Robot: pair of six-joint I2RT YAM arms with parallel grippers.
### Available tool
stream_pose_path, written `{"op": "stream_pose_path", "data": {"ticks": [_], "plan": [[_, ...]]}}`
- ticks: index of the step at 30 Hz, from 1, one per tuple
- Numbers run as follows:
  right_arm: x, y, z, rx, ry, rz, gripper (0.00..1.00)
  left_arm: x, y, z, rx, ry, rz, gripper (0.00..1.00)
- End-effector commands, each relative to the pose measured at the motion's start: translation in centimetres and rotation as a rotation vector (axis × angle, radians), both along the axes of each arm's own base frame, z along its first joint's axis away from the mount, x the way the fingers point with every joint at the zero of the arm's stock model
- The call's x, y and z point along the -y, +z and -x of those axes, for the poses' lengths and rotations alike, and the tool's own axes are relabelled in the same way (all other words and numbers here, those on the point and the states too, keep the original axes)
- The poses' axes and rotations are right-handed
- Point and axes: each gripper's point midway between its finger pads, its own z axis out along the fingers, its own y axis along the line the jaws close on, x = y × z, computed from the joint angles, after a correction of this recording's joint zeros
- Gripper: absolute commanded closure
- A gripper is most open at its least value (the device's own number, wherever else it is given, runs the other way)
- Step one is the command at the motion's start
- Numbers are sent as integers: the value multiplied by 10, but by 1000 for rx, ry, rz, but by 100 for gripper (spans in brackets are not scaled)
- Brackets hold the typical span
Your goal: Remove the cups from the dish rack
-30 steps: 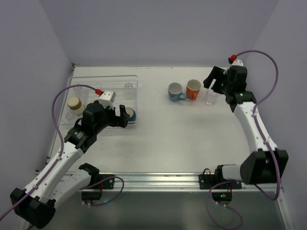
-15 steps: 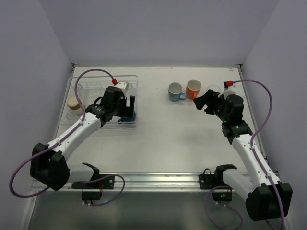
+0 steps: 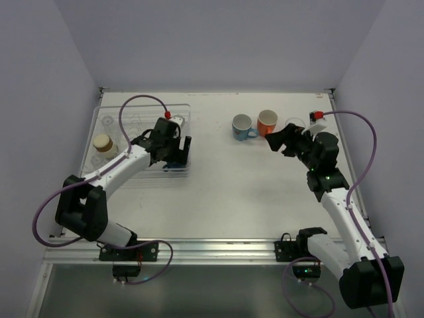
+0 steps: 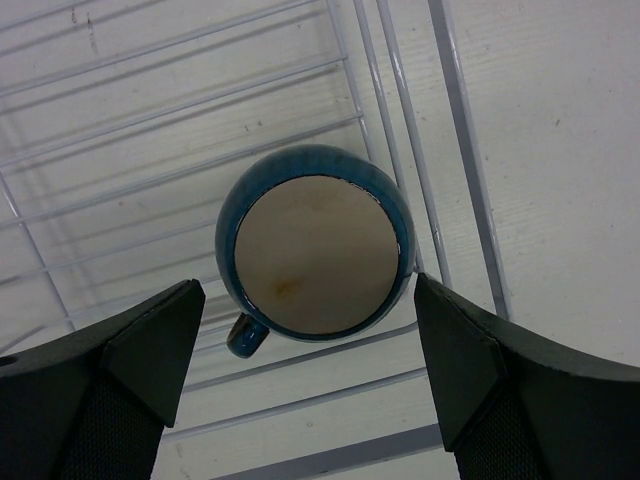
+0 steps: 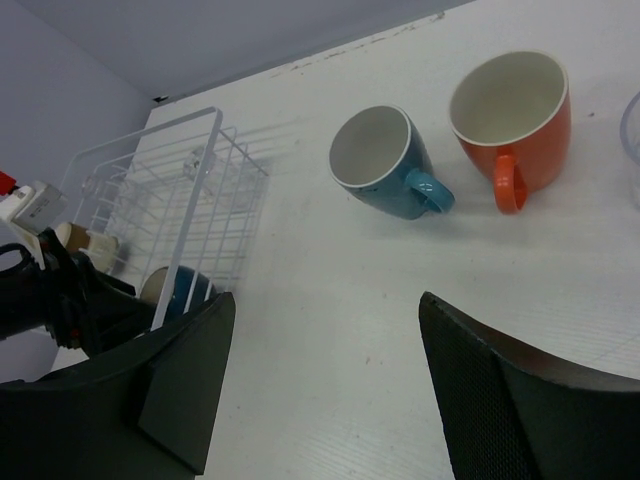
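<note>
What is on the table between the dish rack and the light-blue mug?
Nothing: in the top view, only bare table separates the dish rack from the light-blue mug.

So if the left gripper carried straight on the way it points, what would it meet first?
Probably the dark-blue mug in the dish rack, centred between the left gripper's open fingers; how far off is unclear.

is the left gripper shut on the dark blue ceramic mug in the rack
No, the left gripper is open, its fingers standing clear on either side of the dark blue ceramic mug.
</note>
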Motion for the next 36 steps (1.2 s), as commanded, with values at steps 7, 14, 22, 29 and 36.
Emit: {"op": "stream_pose_path", "data": {"ticks": [7, 14, 22, 29, 36], "plan": [[-9, 11, 2, 44, 43, -20, 23, 7, 1, -11, -7, -29, 0, 0], [-12, 9, 1, 40, 49, -20, 23, 10, -17, -15, -55, -33, -17, 0], [-15, 8, 4, 39, 64, -22, 23, 0, -20, -21, -30, 0, -65, 11], [-22, 19, 11, 65, 94, -37, 23, -17, 18, -19, 97, 62, -76, 43], [-49, 32, 23, 76, 185, -91, 23, -30, 63, -8, 243, 127, -16, 51]]}}
